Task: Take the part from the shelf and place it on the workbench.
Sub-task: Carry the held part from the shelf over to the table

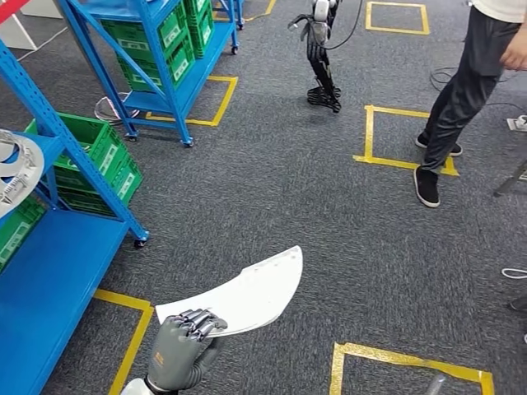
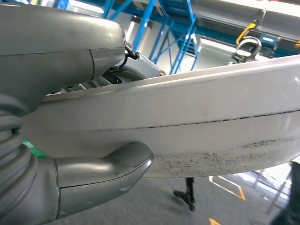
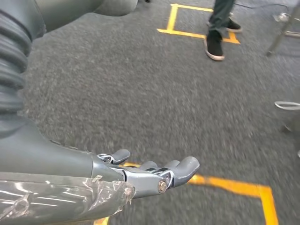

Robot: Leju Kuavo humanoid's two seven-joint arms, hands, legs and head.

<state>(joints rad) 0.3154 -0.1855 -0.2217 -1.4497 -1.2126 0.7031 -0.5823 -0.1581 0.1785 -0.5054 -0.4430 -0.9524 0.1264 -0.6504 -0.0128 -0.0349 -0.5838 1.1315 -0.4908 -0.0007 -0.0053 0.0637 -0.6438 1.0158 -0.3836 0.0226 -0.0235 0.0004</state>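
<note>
Head view: the left hand (image 1: 181, 350) sits low in the frame, fingers curled over the near end of the part (image 1: 249, 294) — a flat, white, curved panel with one arched edge. The part extends from the hand up and to the right, roughly level, held over the grey carpet (image 1: 298, 189) and clear of it. Left wrist view confirms the grip: the thick grey thumb (image 2: 106, 171) presses under the panel's pale, scuffed face while the darker fingers (image 2: 138, 65) close on its opposite side, so the part is clamped between them, its far end running out past the picture's edge. The right hand (image 3: 155, 173) holds nothing; in the right wrist view its fingers lie straight, side by side and slightly apart, above the carpet and a line of yellow floor tape (image 3: 229, 185). To the robot's left stands a blue shelf (image 1: 56, 271) on wheels carrying green crates (image 1: 100, 152); a white ringed piece (image 1: 16, 169) rests at its edge. A second blue shelf (image 1: 168, 49) with green crates stands farther back. A person (image 1: 459, 99) in dark trousers and black shoes stands at upper right beside a yellow taped square — another robot's dark legs (image 1: 322, 66) stand further off.
</note>
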